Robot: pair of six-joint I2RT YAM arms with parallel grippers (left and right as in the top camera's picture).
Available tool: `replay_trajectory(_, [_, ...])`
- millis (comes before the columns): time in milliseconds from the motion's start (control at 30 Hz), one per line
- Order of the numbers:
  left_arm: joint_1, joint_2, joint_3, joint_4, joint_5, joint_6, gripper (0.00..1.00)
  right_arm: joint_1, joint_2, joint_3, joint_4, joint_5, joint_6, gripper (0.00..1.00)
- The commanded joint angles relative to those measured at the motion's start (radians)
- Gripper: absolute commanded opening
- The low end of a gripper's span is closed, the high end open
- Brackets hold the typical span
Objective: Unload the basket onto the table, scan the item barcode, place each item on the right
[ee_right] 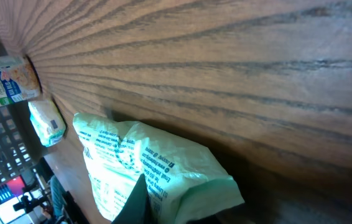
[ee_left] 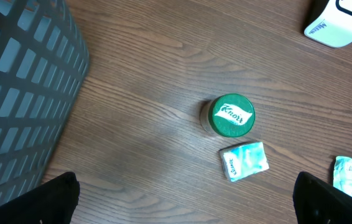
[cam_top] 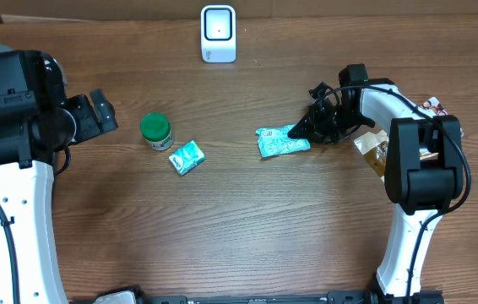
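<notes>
Overhead: right arm (cam_top: 416, 160) reaches left and low, right gripper (cam_top: 308, 128) closed on the right edge of the mint-green packet (cam_top: 279, 141), which lies on the table (cam_top: 222, 219) well apart from the white scanner (cam_top: 218, 34). Left wrist: left gripper (ee_left: 188, 205) spread wide, empty, poised above the Knorr jar (ee_left: 231, 116). Right wrist: the packet's printed face sits right at the closed jaws.

Both arms share one look: smooth white shells on the long links, blocky black housings at the joints. The left arm (cam_top: 19, 219) has a black left gripper (cam_top: 104, 112). On the right arm (cam_top: 408, 245), loose black cables loop behind the black right gripper (cam_top: 298, 131).
</notes>
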Motion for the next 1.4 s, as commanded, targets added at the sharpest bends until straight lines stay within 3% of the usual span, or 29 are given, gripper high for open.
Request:
replay_trajectory(0, [0.005,-0.018,0.006,0.001,-0.013,0.023,1.00,0.011,-0.007,0.010,-0.024,-0.032,-0.005,0.04])
replay_trajectory(233, [0.005,-0.018,0.006,0.001,-0.012,0.023,1.00,0.031,-0.202,0.073,-0.087,-0.069,-0.007,0.04])
replay_trajectory(533, [0.005,-0.018,0.006,0.001,-0.013,0.023,1.00,0.046,-0.573,0.161,-0.092,-0.068,0.118,0.04])
replay_trajectory(733, [0.005,-0.018,0.006,0.001,-0.013,0.023,1.00,0.054,-0.706,0.161,-0.090,0.033,0.178,0.04])
replay_trajectory(900, [0.005,-0.018,0.006,0.001,-0.013,0.023,1.00,0.083,-0.708,0.160,-0.103,0.079,0.198,0.04])
replay_trajectory(1100, [0.005,-0.018,0.006,0.001,-0.013,0.023,0.99,0.205,-0.681,0.222,-0.119,0.422,0.333,0.04])
replay_trajectory(1367, [0.005,-0.018,0.006,0.001,-0.013,0.023,0.99,0.363,-0.392,0.638,-0.214,0.840,0.276,0.04])
